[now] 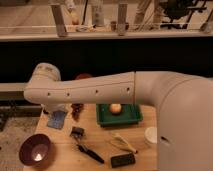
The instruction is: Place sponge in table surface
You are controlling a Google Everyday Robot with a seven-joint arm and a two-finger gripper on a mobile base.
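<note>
You are viewing the sponge [57, 119] hanging from the gripper above the table surface [100, 137], near its 10 o'clock corner. The gripper [56, 108] is hanging at the sponge's 12 o'clock, under the elbow of the white arm [95, 92]. You cannot tell whether it is spread or pressed together. A green tray [131, 120] is sitting at the sponge's 3 o'clock, and a purple bowl [35, 150] at its 7 o'clock.

One sponge [57, 119], one tray [103, 122], one bowl [23, 149], one cup [151, 136], one black slab [123, 160], one tool [76, 111] just beside the sponge.
</note>
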